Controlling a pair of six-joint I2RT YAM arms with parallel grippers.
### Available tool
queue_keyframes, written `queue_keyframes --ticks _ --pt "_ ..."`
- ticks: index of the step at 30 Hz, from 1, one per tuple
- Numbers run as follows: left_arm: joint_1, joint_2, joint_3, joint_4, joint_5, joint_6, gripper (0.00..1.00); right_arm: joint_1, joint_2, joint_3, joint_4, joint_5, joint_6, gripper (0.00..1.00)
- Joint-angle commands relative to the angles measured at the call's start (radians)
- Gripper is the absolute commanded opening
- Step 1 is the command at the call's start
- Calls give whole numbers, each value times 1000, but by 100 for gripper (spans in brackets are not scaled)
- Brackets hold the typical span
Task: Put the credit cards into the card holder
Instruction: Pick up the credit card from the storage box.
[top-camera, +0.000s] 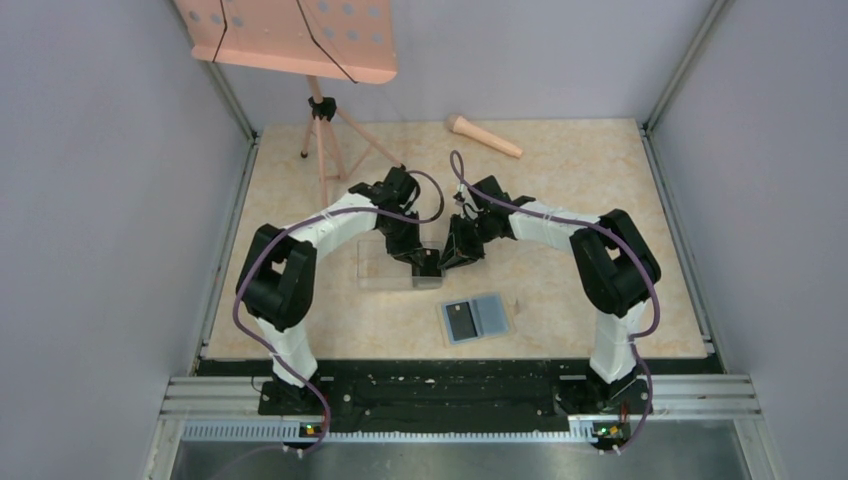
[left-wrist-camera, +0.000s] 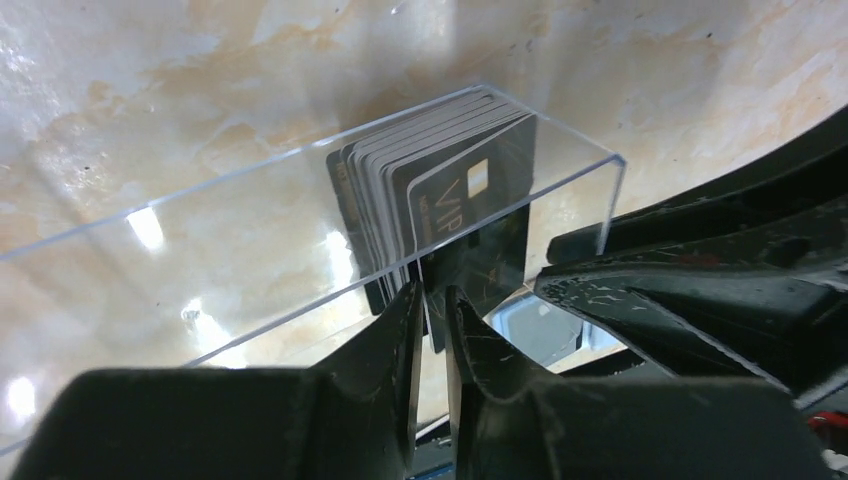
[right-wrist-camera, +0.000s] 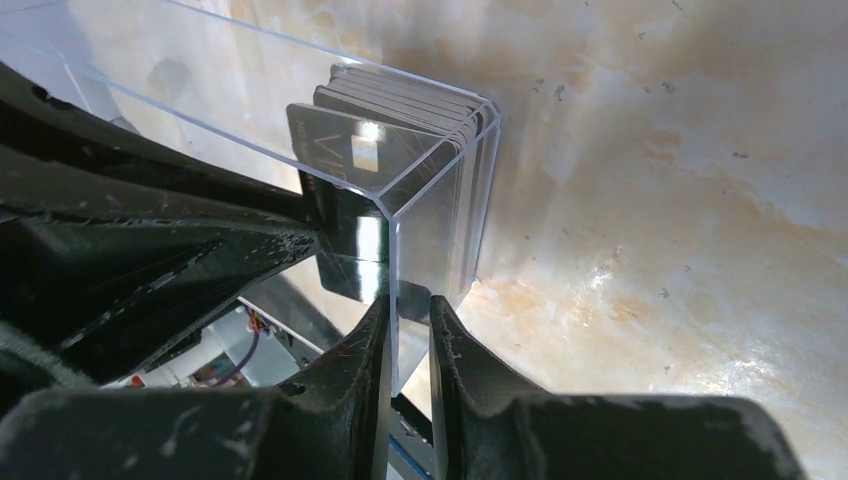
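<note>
A long clear plastic box (top-camera: 385, 265) lies mid-table with a stack of dark credit cards (left-wrist-camera: 420, 170) standing at its right end. My left gripper (left-wrist-camera: 430, 297) reaches into that end and is shut on the front black VIP card (left-wrist-camera: 475, 225). My right gripper (right-wrist-camera: 405, 305) is shut on the box's clear end wall (right-wrist-camera: 420, 235), beside the card stack (right-wrist-camera: 400, 120). In the top view both grippers, left (top-camera: 425, 262) and right (top-camera: 452, 255), meet at the box's right end. The card holder (top-camera: 490, 315) lies open, light blue side up, nearer the bases, with a dark card (top-camera: 460, 319) on its left half.
A peach music stand (top-camera: 290, 35) on a tripod (top-camera: 322, 140) stands at the back left. A peach microphone-shaped object (top-camera: 485, 136) lies at the back centre. Grey walls and metal frame posts bound the table on both sides.
</note>
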Motion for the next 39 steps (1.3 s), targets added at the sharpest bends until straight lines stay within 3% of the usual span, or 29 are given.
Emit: queue_keyframes --ticks 1,16,29,39 --pt "-23 -1 71 -39 -52 43 20 16 10 35 17 -44 -7 10" --pt "-61 71 138 -162 -186 92 23 36 -37 63 -24 -37 -8 4" --pt "-74 41 160 -154 -162 95 18 47 -57 108 -83 21 -17 0" --pt "-86 45 181 -169 -158 100 19 65 -72 145 -139 89 -42 0"
